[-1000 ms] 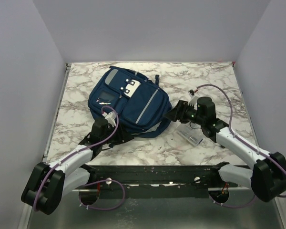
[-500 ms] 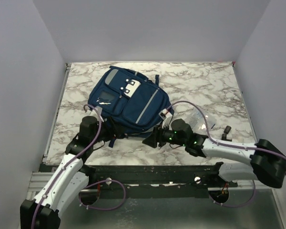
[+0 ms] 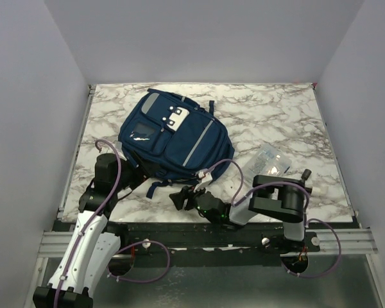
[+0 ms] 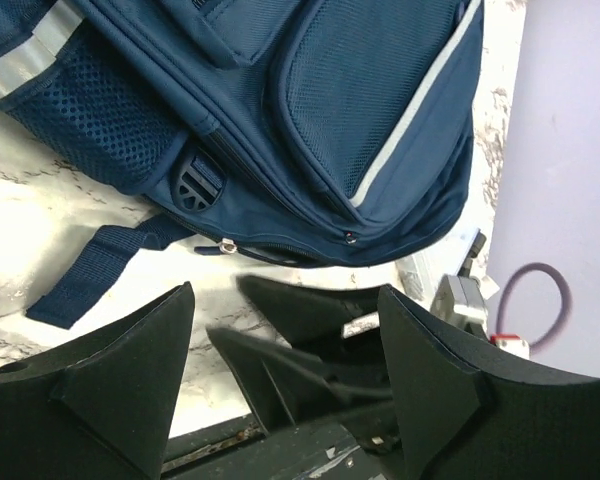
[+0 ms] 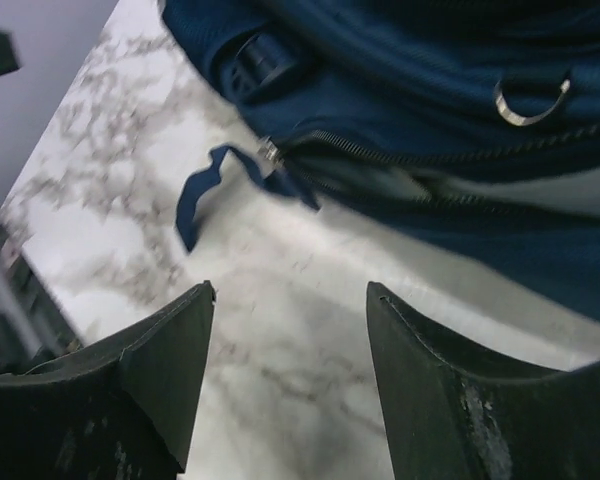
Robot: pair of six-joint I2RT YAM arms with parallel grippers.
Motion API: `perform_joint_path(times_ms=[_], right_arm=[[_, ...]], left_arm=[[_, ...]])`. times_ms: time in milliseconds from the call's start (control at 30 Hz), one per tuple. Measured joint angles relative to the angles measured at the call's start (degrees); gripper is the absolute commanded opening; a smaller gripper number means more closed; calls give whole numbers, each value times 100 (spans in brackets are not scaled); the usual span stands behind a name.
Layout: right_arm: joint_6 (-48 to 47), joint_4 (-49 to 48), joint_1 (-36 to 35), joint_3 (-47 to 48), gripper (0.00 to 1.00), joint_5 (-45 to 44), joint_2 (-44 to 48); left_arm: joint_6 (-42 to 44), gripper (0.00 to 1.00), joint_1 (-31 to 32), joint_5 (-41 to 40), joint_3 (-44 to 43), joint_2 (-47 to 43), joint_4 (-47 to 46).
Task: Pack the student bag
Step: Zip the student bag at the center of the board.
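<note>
Backpack [image 3: 173,138] lies flat on marble table [image 3: 276,109], left of centre. Zip on near edge perhaps partly open. Left gripper [image 4: 285,300] at bag's near-left side, jaws apart, empty. Right gripper [image 5: 290,292] near strap [image 5: 202,190], jaws apart, empty. Clear pouch [image 3: 269,163] at right, apart from bag.

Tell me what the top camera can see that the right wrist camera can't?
Only the top view shows the whole student bag with its white buckle clips, and the clear pouch. Only the right wrist view shows, close up, a silver ring and a zipper pull. Both show the bag's blue fabric and the marble table.
</note>
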State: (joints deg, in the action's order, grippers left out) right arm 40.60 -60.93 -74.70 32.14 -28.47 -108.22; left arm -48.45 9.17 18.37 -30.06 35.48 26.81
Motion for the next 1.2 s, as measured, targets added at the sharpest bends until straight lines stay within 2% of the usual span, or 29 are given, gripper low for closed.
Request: perform_joint_path(times_ms=[133, 200, 567, 867, 933, 1067, 1200], right_arm=[[-348, -772, 26, 315, 65, -472, -739], [-529, -1080, 26, 483, 57, -597, -981], [-1060, -1764, 26, 1318, 45, -883, -1781], [-1401, -1902, 26, 1534, 9, -1008, -1943], [-1423, -1895, 33, 1528, 1, -1010, -1945], [-1320, -1711, 35, 1453, 0, -968, -1904], [-1163, -1263, 35, 1309, 0, -789, -1661]], left_arm=[[-68, 75, -11, 133, 101, -332, 63], [-90, 75, -11, 173, 155, -479, 96], [-136, 75, -11, 175, 197, -686, 269], [-127, 78, -11, 146, 197, -660, 273], [-125, 80, -11, 107, 197, -549, 262], [-133, 80, -55, 39, 192, 68, 70], [-245, 78, -256, 39, 330, 1086, -684]])
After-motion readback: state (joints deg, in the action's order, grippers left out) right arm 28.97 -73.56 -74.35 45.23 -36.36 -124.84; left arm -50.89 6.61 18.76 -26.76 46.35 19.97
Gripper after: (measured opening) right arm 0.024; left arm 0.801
